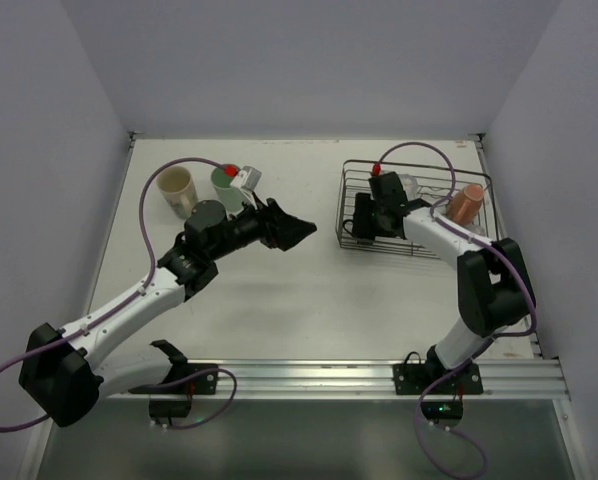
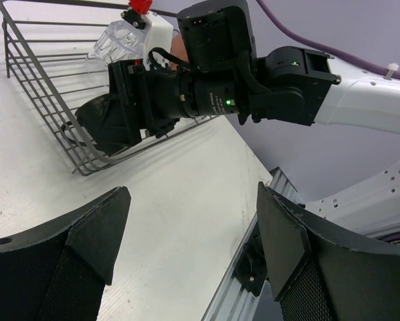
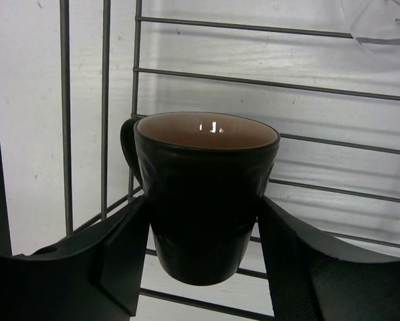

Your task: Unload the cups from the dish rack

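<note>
My right gripper (image 1: 365, 216) reaches into the left end of the dark wire dish rack (image 1: 345, 205). It is shut on a dark brown cup (image 3: 207, 194) with a small handle; both fingers press its sides in the right wrist view. A salmon-pink cup (image 1: 466, 203) lies at the rack's right end. A cream cup (image 1: 176, 187) and a mint green cup (image 1: 227, 186) stand on the table at the back left. My left gripper (image 1: 301, 230) is open and empty above the table's middle, pointing at the rack (image 2: 33, 73).
A clear glass (image 1: 407, 185) lies in the rack behind my right gripper, and also shows in the left wrist view (image 2: 120, 41). The metal rail (image 1: 379, 375) runs along the near table edge. Grey walls close in on both sides.
</note>
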`<state>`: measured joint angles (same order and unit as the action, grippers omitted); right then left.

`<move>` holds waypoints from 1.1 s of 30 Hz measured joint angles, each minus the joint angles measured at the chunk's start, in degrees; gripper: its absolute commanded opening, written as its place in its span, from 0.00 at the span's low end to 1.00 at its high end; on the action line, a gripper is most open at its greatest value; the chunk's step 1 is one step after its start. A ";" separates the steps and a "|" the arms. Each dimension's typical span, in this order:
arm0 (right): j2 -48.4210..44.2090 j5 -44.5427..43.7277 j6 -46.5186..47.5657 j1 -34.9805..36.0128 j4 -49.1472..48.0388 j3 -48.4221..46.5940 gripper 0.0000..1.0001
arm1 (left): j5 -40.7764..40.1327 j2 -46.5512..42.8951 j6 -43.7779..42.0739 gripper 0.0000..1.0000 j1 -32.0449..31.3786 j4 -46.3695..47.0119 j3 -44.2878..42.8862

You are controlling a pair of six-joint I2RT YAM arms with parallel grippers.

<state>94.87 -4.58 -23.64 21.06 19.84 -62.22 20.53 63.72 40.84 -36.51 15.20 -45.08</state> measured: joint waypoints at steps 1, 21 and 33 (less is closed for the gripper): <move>0.00 -0.35 0.17 0.00 0.00 -0.07 0.35 | 0.00 0.00 -0.02 0.83 -0.02 -0.02 0.00; -21.66 8.90 7.56 -0.17 -5.77 2.32 0.31 | -1.53 5.86 -10.32 0.78 0.00 -2.73 -9.62; -32.26 34.01 4.74 -0.07 -14.75 14.32 0.31 | 4.22 22.25 -22.03 0.65 0.00 -12.79 -33.24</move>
<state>62.61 29.43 -18.90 20.99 5.08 -47.90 24.75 85.97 18.81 -36.51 2.42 -78.32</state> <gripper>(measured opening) 0.636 0.682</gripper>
